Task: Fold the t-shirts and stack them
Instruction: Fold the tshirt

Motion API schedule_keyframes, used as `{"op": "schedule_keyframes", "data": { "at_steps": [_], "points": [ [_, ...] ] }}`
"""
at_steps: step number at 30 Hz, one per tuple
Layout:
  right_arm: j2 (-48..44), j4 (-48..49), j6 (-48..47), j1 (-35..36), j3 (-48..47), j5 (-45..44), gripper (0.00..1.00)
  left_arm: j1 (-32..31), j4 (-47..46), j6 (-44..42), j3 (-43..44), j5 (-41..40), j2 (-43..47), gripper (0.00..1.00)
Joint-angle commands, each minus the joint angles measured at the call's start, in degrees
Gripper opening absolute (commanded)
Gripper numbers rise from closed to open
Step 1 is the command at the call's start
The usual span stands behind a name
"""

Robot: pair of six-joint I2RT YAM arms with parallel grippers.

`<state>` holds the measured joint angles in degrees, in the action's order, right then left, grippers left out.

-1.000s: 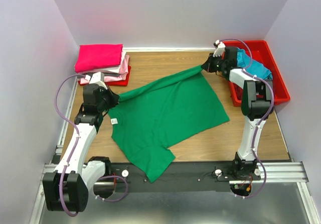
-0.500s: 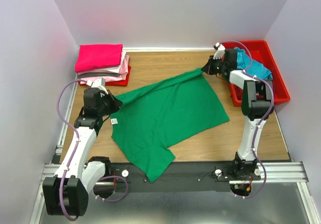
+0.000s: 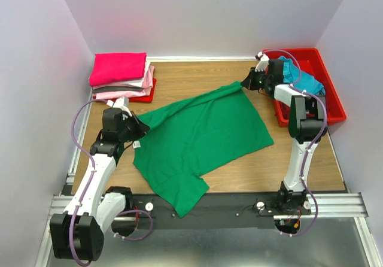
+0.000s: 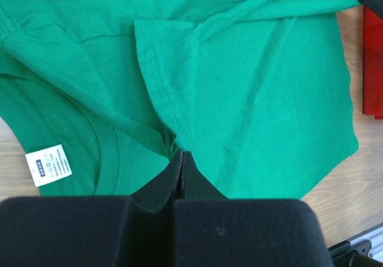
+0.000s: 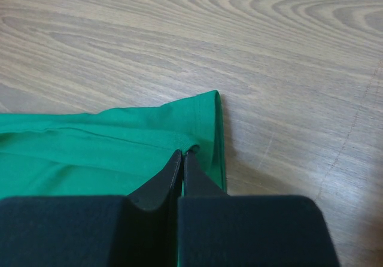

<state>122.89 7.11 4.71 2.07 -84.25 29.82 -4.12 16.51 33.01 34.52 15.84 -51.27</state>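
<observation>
1. Top external view: the green t-shirt [image 3: 203, 132] lies spread on the table [image 3: 191, 78]. One edge is drawn into a line running diagonally from the left gripper [image 3: 139, 128] at the near left to the right gripper [image 3: 245, 82] at the far right, just beside the red bin [image 3: 326, 108]. The rest of the cloth lies on the near side of that line, so a fold would likely carry the held edge toward the arm bases. The stack of folded t-shirts [image 3: 119, 69] sits far left, nearer the left arm.
2. Left wrist view: the left gripper [image 4: 181, 154] has its jaws pressed together on a bunched ridge of the green t-shirt [image 4: 269, 99], right of the collar label [image 4: 49, 165]. The cloth fans away ahead of it.
3. Right wrist view: the right gripper [image 5: 182, 154] has its jaws all but together and pinches the hemmed corner of the green t-shirt [image 5: 90, 153]. Bare wood lies beyond.
</observation>
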Motion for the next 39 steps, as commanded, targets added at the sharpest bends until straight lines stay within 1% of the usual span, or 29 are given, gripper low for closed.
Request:
{"op": "schedule_keyframes", "data": {
  "at_steps": [1, 12, 21, 31, 39],
  "points": [
    [-1.87, 1.24, 0.04, -0.66, 1.10, -0.91, 0.08, -0.71, 1.94, 0.91, -0.68, 1.48, 1.26, 0.00],
    [-2.66, 1.24, -0.58, -0.84, 2.24, -1.35, 0.09, -2.91, 2.65, 2.23, -1.65, 1.04, 1.78, 0.00],
    [-3.27, 1.24, -0.84, -1.10, 2.69, -2.05, 0.09, -3.17, 4.23, 3.11, -1.74, -0.01, 2.92, 0.00],
    [-3.97, 1.15, -1.28, -1.63, 3.91, -2.58, 0.10, -3.17, 6.42, 4.69, -1.39, -3.61, 4.42, 0.00],
    [-4.06, 1.32, -1.28, -1.80, 4.44, -2.31, 0.10, -3.17, 7.22, 5.04, -1.48, -4.06, 5.12, 0.00]
  ]
}}
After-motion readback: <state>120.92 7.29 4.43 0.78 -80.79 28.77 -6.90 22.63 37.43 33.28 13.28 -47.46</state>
